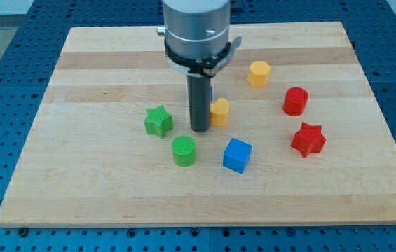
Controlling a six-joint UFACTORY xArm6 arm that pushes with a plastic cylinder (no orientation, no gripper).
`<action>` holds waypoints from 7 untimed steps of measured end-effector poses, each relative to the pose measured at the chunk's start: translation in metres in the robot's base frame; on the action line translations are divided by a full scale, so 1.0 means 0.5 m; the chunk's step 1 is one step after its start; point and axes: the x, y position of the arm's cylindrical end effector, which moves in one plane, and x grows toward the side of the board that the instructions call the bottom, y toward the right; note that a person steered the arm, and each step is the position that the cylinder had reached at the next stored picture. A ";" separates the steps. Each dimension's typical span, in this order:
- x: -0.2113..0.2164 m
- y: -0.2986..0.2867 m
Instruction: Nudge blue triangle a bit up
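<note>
One dark rod serves as the end effector, and my tip rests on the wooden surface; it has no jaws, so it neither opens nor closes, and it holds nothing. My tip sits between the green star, near on the view's left, and the yellow heart, just beside it on the view's right and slightly toward the view's top. Whether the rod touches the heart cannot be told.

Only a thin sliver of the blue triangle shows, at the rod's right edge, toward the view's top from my tip and just above the yellow heart. The rod and the arm's grey collar cover nearly all of it, so which way it points and how its long axis runs cannot be told, nor whether the rod is in contact with it.

Toward the view's bottom from my tip, the green cylinder stands a little to the left, and the blue cube lies to the right. Farther to the view's right are the red star and, above it, the red cylinder. The yellow hexagon lies toward the view's top right of my tip, well apart from it.
</note>
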 end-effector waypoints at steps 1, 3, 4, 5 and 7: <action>-0.030 -0.002; -0.078 0.015; -0.079 0.016; -0.081 0.016; -0.081 0.010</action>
